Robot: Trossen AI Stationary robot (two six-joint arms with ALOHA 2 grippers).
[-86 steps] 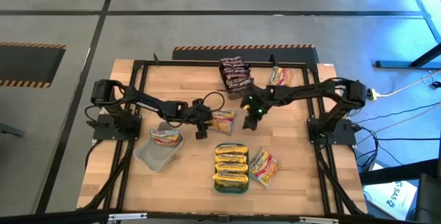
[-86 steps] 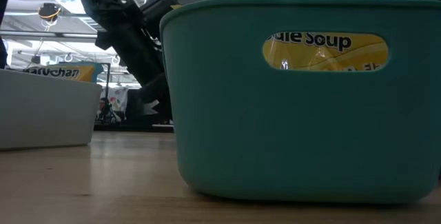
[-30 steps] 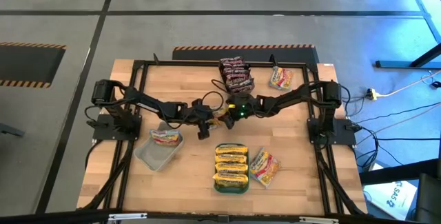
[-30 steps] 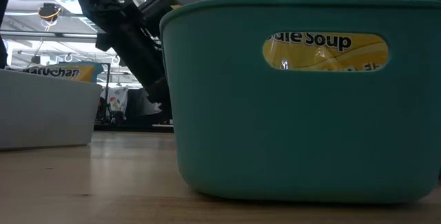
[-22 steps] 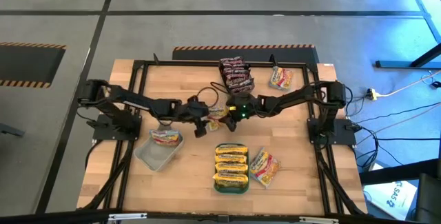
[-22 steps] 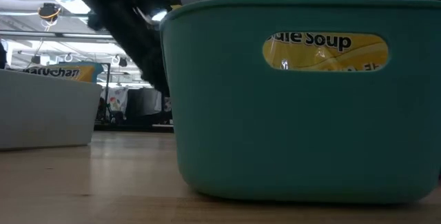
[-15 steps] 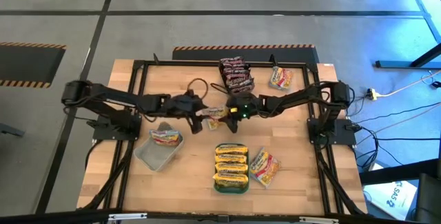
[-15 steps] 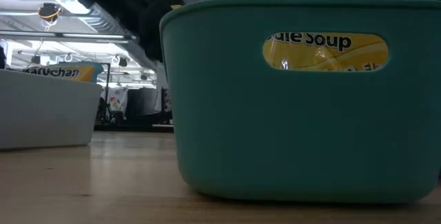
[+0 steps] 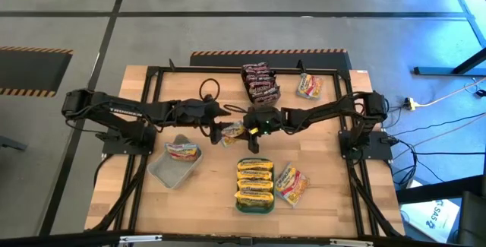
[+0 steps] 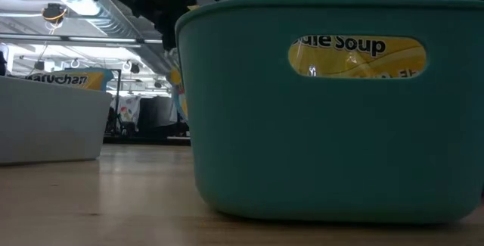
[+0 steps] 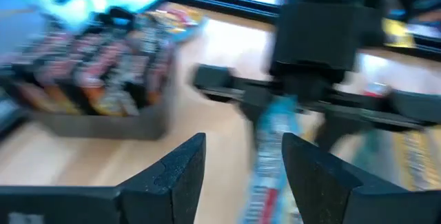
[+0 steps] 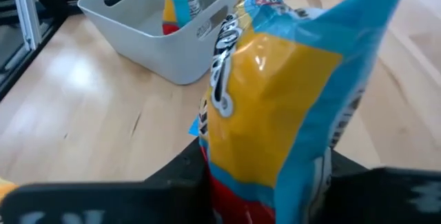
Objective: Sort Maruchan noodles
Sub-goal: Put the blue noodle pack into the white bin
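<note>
A yellow Maruchan packet with blue ends (image 9: 233,131) is up off the table at its middle, between both grippers. My right gripper (image 9: 249,125) comes from the right and is shut on it. My left gripper (image 9: 219,128) comes from the left and is open. Its fingers (image 11: 180,172) stand on either side of the packet's near end (image 11: 270,148). More yellow packets fill the teal tray (image 9: 254,205). Maroon packets stand in the grey tray (image 9: 259,81). One packet lies in the white tray (image 9: 168,172). My right gripper pinches the yellow packet by one end (image 12: 231,176) between its two fingers, coming level from the table's right. The packet is lifted clear, and its edge (image 10: 176,87) shows well above the tabletop. My left gripper's open fingers flank the other end; I cannot tell whether they touch it.
One loose packet (image 9: 291,184) lies right of the teal tray, another (image 9: 307,86) near the far right corner. The teal tray's wall (image 10: 333,140) fills the low view, with the white tray (image 10: 49,121) to its left. A black frame edges the table.
My left arm has raised its gripper almost straight up, turning level to face the right gripper. My right gripper has carried the yellow packet up off the table and a little toward the left, so it now hangs between the two grippers.
</note>
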